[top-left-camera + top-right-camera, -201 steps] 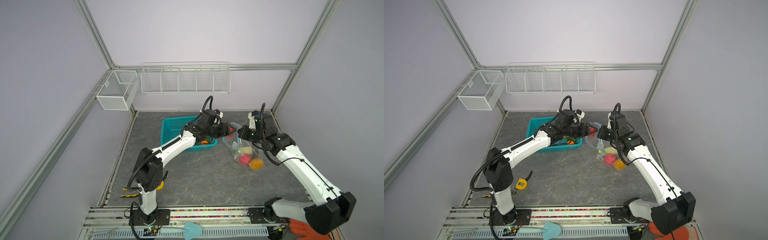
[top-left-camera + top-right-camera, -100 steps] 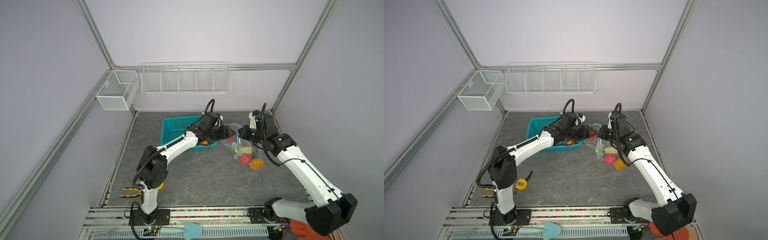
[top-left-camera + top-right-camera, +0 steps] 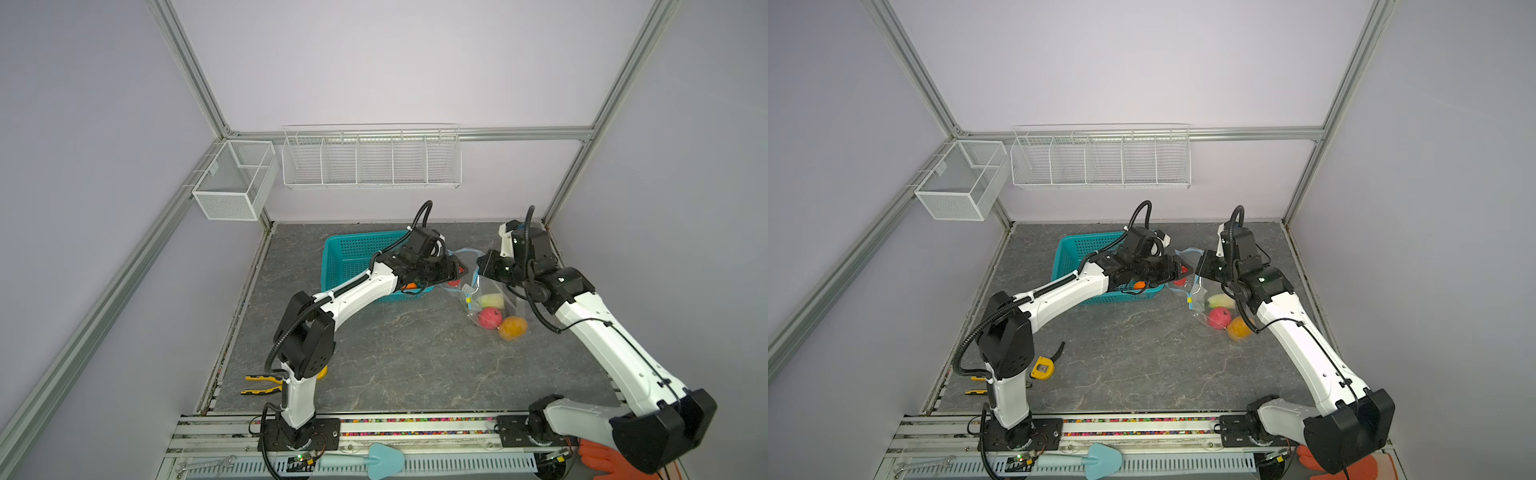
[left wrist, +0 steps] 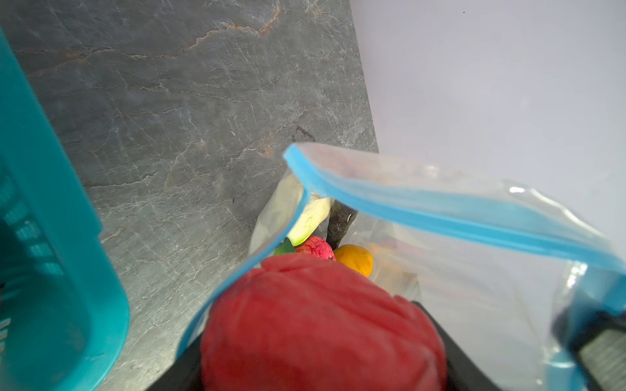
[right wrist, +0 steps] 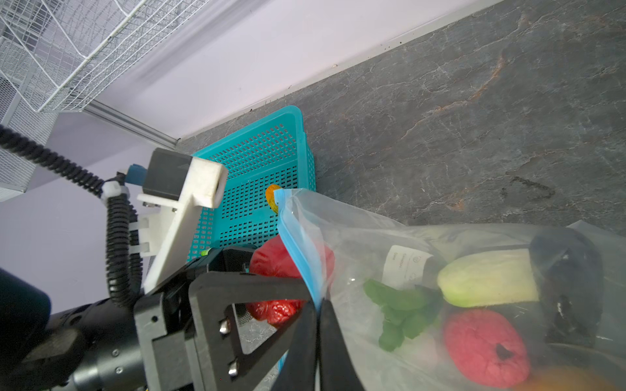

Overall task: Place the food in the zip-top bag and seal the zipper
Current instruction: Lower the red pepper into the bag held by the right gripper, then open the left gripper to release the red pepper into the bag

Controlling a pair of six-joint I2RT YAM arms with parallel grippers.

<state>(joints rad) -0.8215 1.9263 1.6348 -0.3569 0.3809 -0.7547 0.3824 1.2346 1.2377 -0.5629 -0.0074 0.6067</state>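
bag (image 3: 492, 291) lay on desk (image 3: 415, 365) just beside basket (image 3: 353, 253), mouth raised, food (image 3: 490, 318) inside | red piece (image 4: 321, 321) at mouth, clamped in left fingers (image 4: 457, 359), arm stretched low across basket | right fingers (image 5: 333, 342) together, pinching zipper (image 4: 440, 216), wrist angled toward left arm

Teal perforated basket (image 3: 353, 255) — blue-edged clear bag (image 3: 512, 309)

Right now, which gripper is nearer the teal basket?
Left. The left gripper, holding the red food, is beside the teal basket; the right gripper, pinching the zipper, is farther off.
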